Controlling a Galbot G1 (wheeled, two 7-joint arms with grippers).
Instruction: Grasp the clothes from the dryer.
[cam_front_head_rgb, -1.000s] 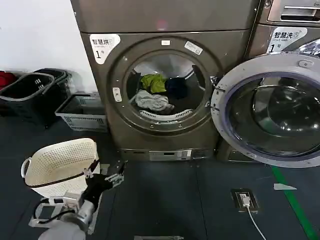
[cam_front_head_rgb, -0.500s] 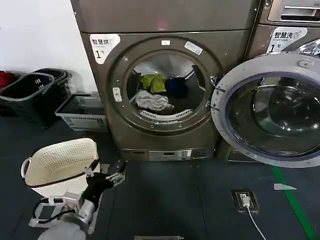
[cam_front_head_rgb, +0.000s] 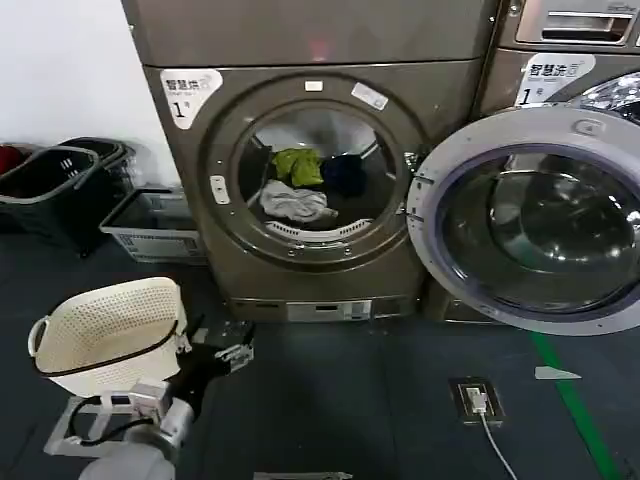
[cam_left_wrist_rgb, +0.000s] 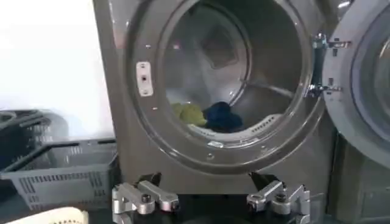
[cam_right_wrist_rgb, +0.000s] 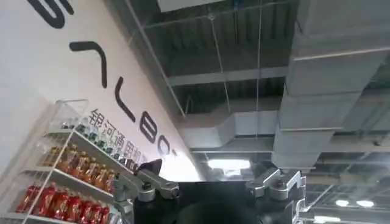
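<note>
The clothes (cam_front_head_rgb: 300, 190), a grey, a green and a dark piece, lie inside the open dryer (cam_front_head_rgb: 310, 170) drum. The left gripper (cam_front_head_rgb: 228, 350), fingers spread apart, is held low beside the white basket (cam_front_head_rgb: 100, 330), well short of the opening; it should be raised and driven straight through the doorway onto the grey piece. The right gripper (cam_right_wrist_rgb: 210, 189), fingers apart, is aimed at the ceiling. A label reading "智慧烘 1" (cam_front_head_rgb: 190, 88) is seen.

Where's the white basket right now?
Head view: white basket sits on a metal frame at lower left, in front of the dryer, beside the left gripper.
</note>
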